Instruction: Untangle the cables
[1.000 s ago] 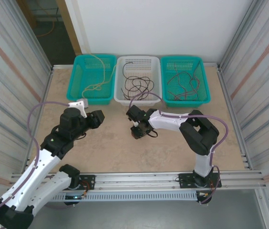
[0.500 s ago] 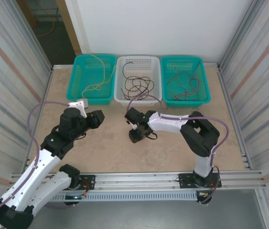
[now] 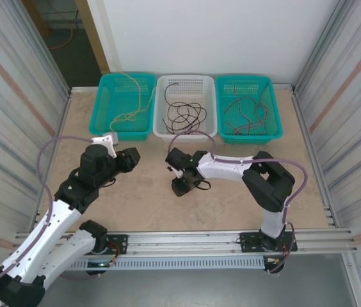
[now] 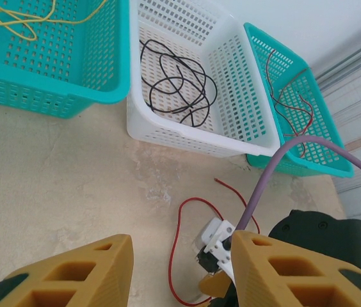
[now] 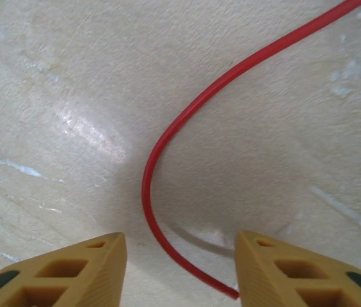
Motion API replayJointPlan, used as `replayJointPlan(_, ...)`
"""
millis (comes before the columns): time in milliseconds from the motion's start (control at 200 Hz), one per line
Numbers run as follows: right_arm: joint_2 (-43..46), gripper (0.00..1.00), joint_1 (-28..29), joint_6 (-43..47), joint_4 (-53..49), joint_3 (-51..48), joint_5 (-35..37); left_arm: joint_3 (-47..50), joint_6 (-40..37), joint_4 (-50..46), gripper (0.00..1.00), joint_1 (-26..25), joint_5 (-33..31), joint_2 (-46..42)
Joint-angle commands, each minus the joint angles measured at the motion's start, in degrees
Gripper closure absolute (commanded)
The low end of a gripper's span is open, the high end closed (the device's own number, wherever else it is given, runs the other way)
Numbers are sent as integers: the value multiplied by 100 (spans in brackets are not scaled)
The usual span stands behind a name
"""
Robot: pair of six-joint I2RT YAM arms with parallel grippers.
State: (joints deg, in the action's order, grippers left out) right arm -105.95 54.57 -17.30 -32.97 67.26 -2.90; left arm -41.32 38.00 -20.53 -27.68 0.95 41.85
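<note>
Over the last second the right gripper (image 3: 181, 186) had slid toward the near edge and stayed close to the pale, mottled worktop (image 3: 142, 208); the left arm had not moved. In the right wrist view its foam-like orange fingers (image 5: 59, 268) stood wide apart with nothing held, straddling a thin, glossy red cable (image 5: 160, 148) that curved in a smooth arc on the worktop. The left gripper (image 3: 129, 157) hovered with its jaws wide apart too, and empty. Along the far edge sat three perforated plastic baskets: a teal basket (image 3: 106, 123) holding a looped yellow cable (image 3: 131, 110), a white basket (image 3: 160, 128) with a curly black cable (image 3: 180, 115), and another teal basket (image 3: 277, 125) with tangled dark red cables (image 3: 248, 115).
</note>
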Motion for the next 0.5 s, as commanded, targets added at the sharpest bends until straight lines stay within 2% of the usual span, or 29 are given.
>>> replayJointPlan(0, 72, 57, 53, 80, -233, 35, 39, 88, 83, 191, 55, 46, -27, -39)
replayJointPlan(140, -127, 63, 81, 69, -370, 147, 320, 82, 89, 173, 56, 51, -33, -80)
replayJointPlan(235, -216, 70, 162, 76, -421, 207, 549, 85, 93, 164, 56, 52, -42, -94)
replayJointPlan(491, 199, 97, 206, -27, -207, 111, 681, 131, 172, 279, 55, 52, 74, -80)
